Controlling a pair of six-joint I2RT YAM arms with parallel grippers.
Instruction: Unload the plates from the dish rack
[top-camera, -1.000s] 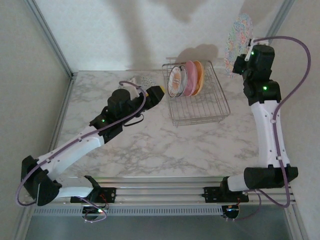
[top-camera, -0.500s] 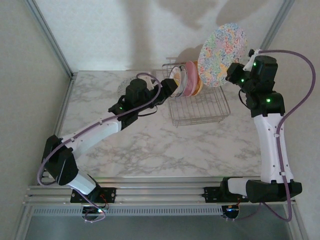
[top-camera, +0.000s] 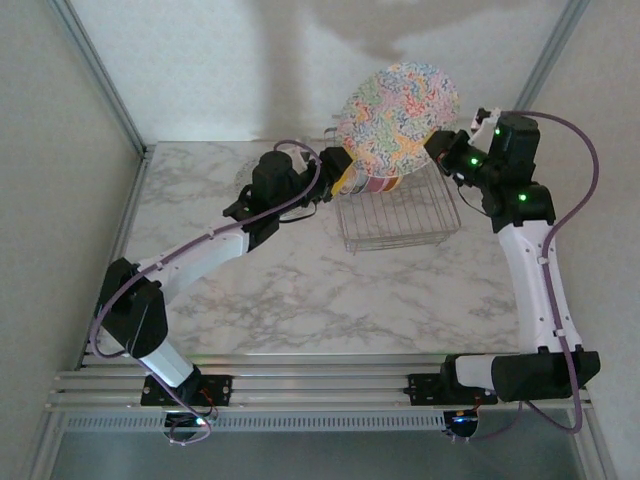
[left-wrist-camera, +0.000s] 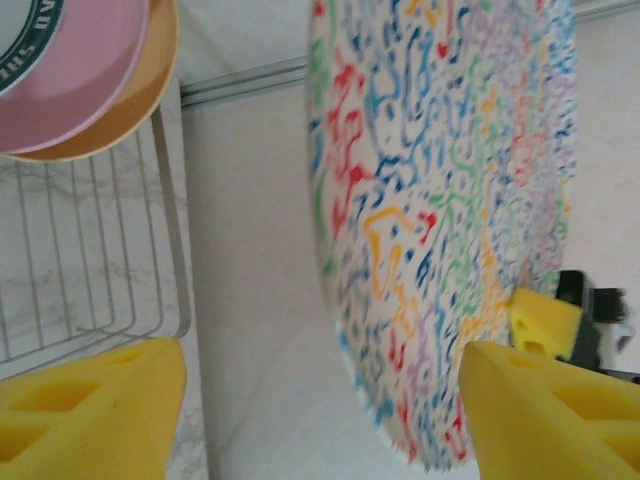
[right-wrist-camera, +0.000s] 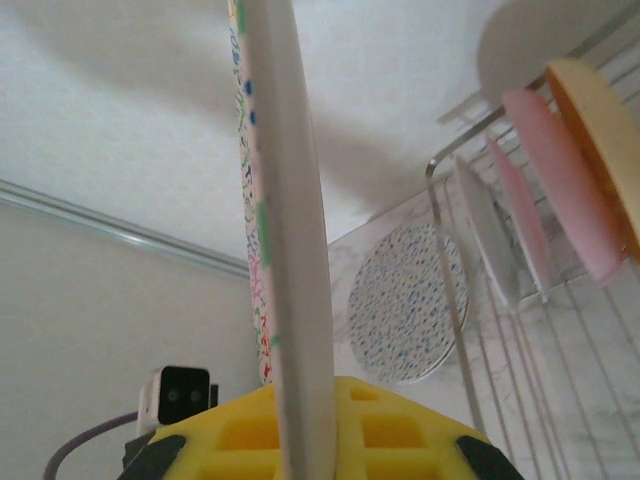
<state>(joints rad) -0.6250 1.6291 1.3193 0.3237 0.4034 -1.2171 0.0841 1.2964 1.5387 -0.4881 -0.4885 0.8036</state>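
The left gripper (top-camera: 338, 170) is stretched out to the left end of the dish rack (top-camera: 400, 215), jaws spread wide and holding nothing. In its wrist view the yellow fingers (left-wrist-camera: 90, 400) stand far apart, with the face of the large speckled plate (top-camera: 398, 120) between them, though I cannot tell whether the rim is yet inside their reach. On the table (top-camera: 300, 290), just left of the rack, a second speckled plate (right-wrist-camera: 405, 315) lies flat, so unloading looks to be under way with one plate set down. The large speckled plate is clear of the rack, held in the air above its far end and tilted with its patterned face toward the camera. Below it the rack holds four plates upright in neighbouring slots at its far end: two white plates (right-wrist-camera: 487, 235) leftmost, a pink plate (right-wrist-camera: 548, 195) next, and a yellow-orange plate (right-wrist-camera: 600, 130) on the right, while the near slots and grid base are bare. The right gripper (top-camera: 440, 148) is clamped on the big plate's rim, the edge running between its yellow pads (right-wrist-camera: 330, 430). This looks like a hand-over or a carry toward the left. If it is a hand-over, the left jaws must close squarely on the rim before the right lets go, keeping the plate off the rack wires.
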